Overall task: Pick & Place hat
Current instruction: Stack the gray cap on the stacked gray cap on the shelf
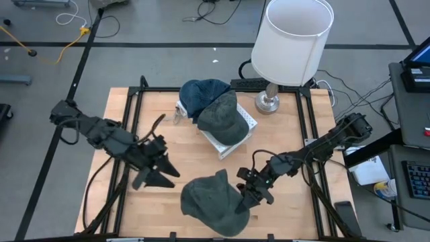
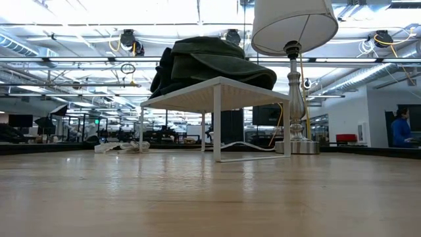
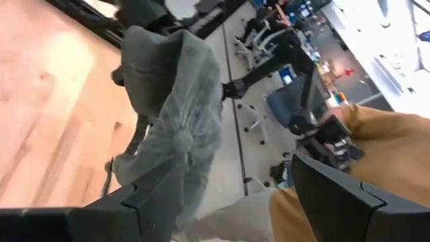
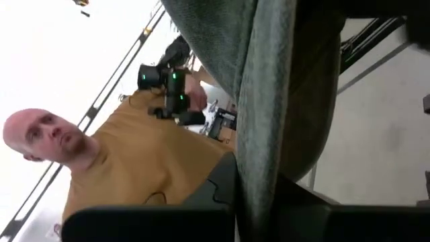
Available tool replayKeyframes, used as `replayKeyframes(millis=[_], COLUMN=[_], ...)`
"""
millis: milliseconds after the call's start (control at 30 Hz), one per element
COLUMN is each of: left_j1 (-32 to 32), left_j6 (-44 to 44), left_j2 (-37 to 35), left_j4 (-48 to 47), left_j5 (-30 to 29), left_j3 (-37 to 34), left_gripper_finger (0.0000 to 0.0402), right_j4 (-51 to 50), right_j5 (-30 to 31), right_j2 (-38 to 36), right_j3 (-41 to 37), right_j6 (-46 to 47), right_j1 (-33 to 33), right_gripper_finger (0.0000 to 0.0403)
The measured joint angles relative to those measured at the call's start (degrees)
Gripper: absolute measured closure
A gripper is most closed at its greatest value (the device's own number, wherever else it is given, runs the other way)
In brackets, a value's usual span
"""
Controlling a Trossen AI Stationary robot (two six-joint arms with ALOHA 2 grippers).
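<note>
A grey-green hat (image 1: pixel 213 200) hangs near the table's front edge, with my right gripper (image 1: pixel 250 193) shut on its right side. The left wrist view shows this hat (image 3: pixel 171 114) crown-on, its top button facing the camera. My left gripper (image 1: pixel 163 176) stands open to the hat's left and points at it; nothing lies between its fingers (image 3: pixel 158 191). A blue hat (image 1: pixel 200 94) and a dark green hat (image 1: pixel 225 119) lie on a white wire rack (image 1: pixel 232 144) at the table's far middle. My right gripper pinches the hat's cloth at its right-hand edge (image 4: pixel 263 144) between its two fingers. The fingers come roughly level from the table's right. One layer or several, I cannot tell. The hat is off the low view's tabletop and looks lifted clear.
A lamp with a white shade (image 1: pixel 293 37) stands at the table's far right, beside the rack. A person in an ochre top (image 4: pixel 127 161) is close beyond the table's near side. Bare wood lies between the rack and the held hat.
</note>
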Motion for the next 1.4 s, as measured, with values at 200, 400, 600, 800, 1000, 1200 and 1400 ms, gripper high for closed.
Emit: replayKeyframes(millis=[200, 400, 600, 800, 1000, 1200, 1400], left_j1=[2.8, 3.3, 4.3, 4.2, 4.1, 4.1, 4.8], left_j6=[-0.1, 1.9, 0.8, -1.2, -4.5, -4.4, -6.0], left_j2=[4.6, 9.5, 11.5, 13.2, 13.2, 13.2, 13.1], left_j4=[0.7, 8.2, 11.3, 18.1, 18.9, 19.5, 20.2], left_j5=[3.8, 6.3, 6.0, 10.0, 10.3, 14.2, 18.4], left_j3=[0.0, 0.0, 0.0, 0.0, 0.0, 0.0, 0.0], left_gripper_finger=[0.0136, 0.0156, 0.0167, 0.0196, 0.0280, 0.0376, 0.0395], right_j4=[0.3, -0.2, -0.6, -0.6, -0.7, -0.7, -0.7], right_j5=[0.0, 0.0, 0.0, 0.0, 0.3, 1.8, 1.7], right_j2=[-2.0, -2.6, -2.6, -2.6, -2.6, -2.6, -2.6], right_j3=[0.0, 0.0, 0.0, 0.0, 0.0, 0.0, 0.0], right_j6=[-0.7, -0.2, 0.1, 3.3, 3.2, 2.5, 1.7], right_j1=[-0.1, -0.3, -0.2, -0.2, -0.2, -0.2, -0.2], right_gripper_finger=[0.0400, 0.0400, 0.0400, 0.0399, 0.0399, 0.0399, 0.0373])
